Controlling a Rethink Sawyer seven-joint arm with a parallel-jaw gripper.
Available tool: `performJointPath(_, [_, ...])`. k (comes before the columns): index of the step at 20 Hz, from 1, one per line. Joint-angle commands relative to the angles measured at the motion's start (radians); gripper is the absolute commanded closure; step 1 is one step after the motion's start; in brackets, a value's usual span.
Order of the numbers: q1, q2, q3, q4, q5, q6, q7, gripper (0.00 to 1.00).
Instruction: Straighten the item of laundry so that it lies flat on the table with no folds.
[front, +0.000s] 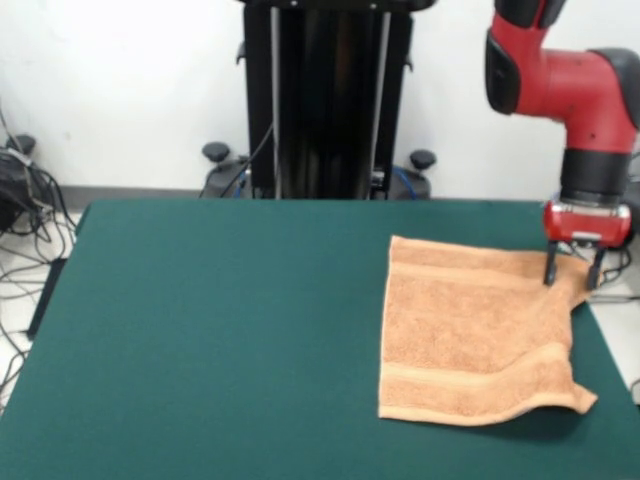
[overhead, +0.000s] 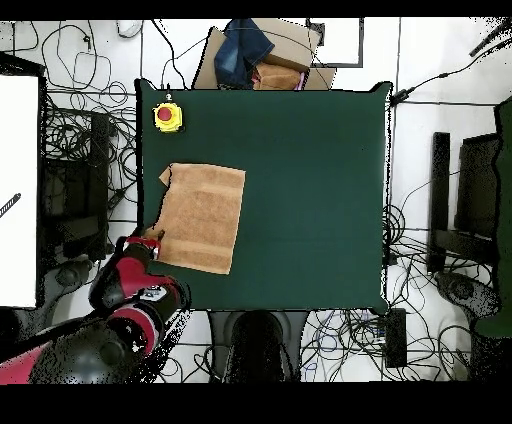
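While the red and black arm (front: 580, 90) is brought down from above, its tool (front: 573, 268) is seen at the towel's (front: 478, 340) far right corner in the front view. Two dark fingers (front: 550, 265) are set a narrow way apart, with their tips at the cloth's edge; whether any cloth is pinched between them cannot be told. The orange-tan towel is spread on the dark green surface (front: 220, 330), near that surface's right edge in the front view and well apart from its left edge. Most of the cloth is laid flat, and a woven band is shown near its far edge and another near its front edge. The right side beside the tool is drawn inward and looks uneven, and the front right corner is pushed out into a small point. In the overhead view a yellow box with a red button (overhead: 167, 117) is found on the surface, beyond the towel (overhead: 203, 217) from the tool (overhead: 150, 238).
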Motion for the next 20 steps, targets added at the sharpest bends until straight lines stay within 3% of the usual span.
performJointPath(1, [0.004,-0.029,0.039,-0.002,0.079,0.07,0.208,0.0])
performJointPath(5, [-0.016,-0.066,0.047,0.016,0.055,0.085,0.213,0.0])
performJointPath(11, [-0.056,-0.043,0.051,-0.019,0.02,0.069,0.199,0.0])
performJointPath(15, [-0.107,-0.082,0.062,0.005,-0.045,0.095,0.185,0.0])
performJointPath(20, [-0.162,-0.047,0.07,-0.035,-0.105,0.078,0.174,0.0])
